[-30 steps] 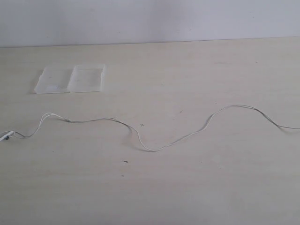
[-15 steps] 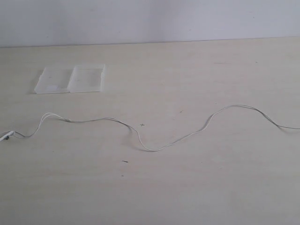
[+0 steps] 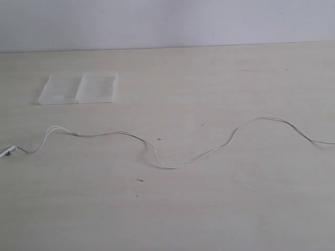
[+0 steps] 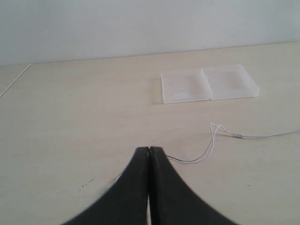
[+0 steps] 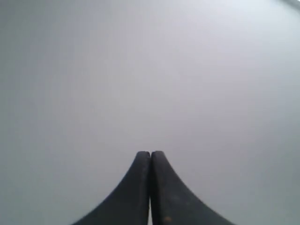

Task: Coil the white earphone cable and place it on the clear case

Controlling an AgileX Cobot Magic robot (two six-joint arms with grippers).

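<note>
The white earphone cable point(image 3: 167, 166) lies uncoiled in a long wavy line across the table, from the left edge to the right edge. Its split strands point(image 3: 49, 132) lead to the earbuds point(image 3: 6, 151) at the far left. The clear case point(image 3: 78, 88) lies open and flat at the back left, apart from the cable. Neither gripper shows in the exterior view. In the left wrist view my left gripper point(image 4: 149, 149) is shut, and the cable point(image 4: 211, 140) runs behind its tips, with the case point(image 4: 208, 84) beyond. My right gripper point(image 5: 150, 153) is shut, facing only a plain grey surface.
The pale wooden table point(image 3: 209, 209) meets a plain light wall point(image 3: 167, 21) along its far edge. A few small dark specks point(image 3: 140, 180) mark the tabletop near the cable. In the left wrist view a table edge point(image 4: 14, 79) shows to one side.
</note>
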